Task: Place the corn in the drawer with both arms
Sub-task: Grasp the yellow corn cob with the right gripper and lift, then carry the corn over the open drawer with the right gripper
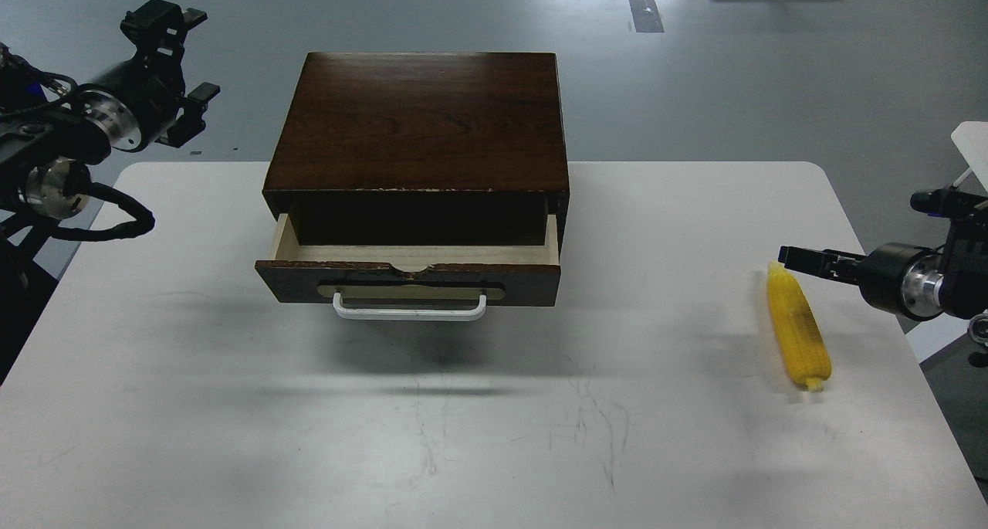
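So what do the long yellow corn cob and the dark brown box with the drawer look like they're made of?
The yellow corn cob looks like moulded plastic: uniform bright colour, slightly translucent. The dark brown box appears to be stained, semi-gloss wood with visible grain; its drawer shows pale bare wood inside.

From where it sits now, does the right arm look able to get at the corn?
Probably yes. The right gripper sits right beside the narrow far end of the corn, which lies flat on the white table with nothing else near it. The drawer stands well off to the left, out of the way.
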Robot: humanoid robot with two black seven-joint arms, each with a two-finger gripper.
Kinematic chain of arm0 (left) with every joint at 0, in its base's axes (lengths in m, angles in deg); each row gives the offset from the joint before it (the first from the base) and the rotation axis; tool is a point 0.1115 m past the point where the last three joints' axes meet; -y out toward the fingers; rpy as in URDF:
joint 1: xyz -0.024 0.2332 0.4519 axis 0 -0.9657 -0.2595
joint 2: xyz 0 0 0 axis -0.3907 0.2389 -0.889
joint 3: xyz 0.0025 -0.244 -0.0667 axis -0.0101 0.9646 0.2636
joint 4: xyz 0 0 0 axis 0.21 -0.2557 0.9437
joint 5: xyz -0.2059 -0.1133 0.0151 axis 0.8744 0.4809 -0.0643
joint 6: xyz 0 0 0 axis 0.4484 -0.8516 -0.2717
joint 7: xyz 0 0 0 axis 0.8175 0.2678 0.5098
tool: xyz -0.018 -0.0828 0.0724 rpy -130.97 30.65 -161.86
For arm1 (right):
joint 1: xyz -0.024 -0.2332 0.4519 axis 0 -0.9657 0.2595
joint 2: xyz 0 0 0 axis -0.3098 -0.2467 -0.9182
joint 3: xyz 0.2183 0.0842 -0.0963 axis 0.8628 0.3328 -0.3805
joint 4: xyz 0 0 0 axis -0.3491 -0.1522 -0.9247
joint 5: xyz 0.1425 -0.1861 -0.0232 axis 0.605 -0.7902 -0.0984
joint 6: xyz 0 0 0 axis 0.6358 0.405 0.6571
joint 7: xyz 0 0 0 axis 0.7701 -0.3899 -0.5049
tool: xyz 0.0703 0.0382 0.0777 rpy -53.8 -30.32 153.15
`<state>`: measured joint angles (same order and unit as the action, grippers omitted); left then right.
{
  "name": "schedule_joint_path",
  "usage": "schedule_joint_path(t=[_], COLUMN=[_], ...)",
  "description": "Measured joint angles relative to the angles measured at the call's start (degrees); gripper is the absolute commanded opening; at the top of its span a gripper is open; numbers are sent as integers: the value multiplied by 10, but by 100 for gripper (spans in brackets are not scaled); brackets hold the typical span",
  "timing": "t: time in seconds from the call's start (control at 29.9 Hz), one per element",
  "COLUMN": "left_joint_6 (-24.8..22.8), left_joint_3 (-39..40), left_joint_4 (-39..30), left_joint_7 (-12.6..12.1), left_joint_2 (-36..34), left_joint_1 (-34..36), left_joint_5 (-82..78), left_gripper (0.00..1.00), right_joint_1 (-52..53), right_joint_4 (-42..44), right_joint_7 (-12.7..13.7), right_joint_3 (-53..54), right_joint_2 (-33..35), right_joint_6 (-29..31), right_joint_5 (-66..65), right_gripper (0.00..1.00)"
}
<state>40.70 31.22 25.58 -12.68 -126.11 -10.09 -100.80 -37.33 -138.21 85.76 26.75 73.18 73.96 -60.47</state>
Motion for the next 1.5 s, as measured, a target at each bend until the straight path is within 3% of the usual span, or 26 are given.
schedule_joint_path(t=[0.3,0.37,0.4,0.43,0.47,0.5,0.97,1.2,1.4,1.5], left_joint_6=[-9,-9,-9,-9,-9,-9,-7,-6,-4,-3], left_joint_3=[-4,-5,-5,-5,-5,-5,-5,-4,-5,-5], left_joint_4=[3,3,3,3,3,3,3,2,2,2], left_joint_7=[0,1,1,2,3,3,6,5,5,5], left_joint_2=[-2,-2,-2,-2,-2,-2,-3,-1,0,-1], left_joint_1=[-5,-11,-13,-15,-18,-20,-36,-35,-34,-35], left_joint_5=[-4,-5,-5,-6,-6,-6,-8,-9,-9,-9], left_gripper=[98,98,98,98,98,98,98,98,98,98], right_joint_1=[-4,-5,-5,-5,-6,-6,24,204,375,423], right_joint_4=[2,1,1,1,1,1,-1,-52,-69,-75], right_joint_7=[1,1,1,1,1,1,-9,-69,-179,-212], right_joint_3=[-72,-83,-88,-93,-97,-100,-105,-123,-184,-222], right_joint_2=[-6,-7,-8,-8,-8,-8,-15,-11,-76,-125], right_joint_6=[-2,-2,-2,-2,-2,-2,-68,-92,-101,-119], right_joint_5=[-10,-10,-10,-10,-10,-10,-8,-57,-203,-247], right_gripper=[94,87,78,60,12,0,0,0,0,0])
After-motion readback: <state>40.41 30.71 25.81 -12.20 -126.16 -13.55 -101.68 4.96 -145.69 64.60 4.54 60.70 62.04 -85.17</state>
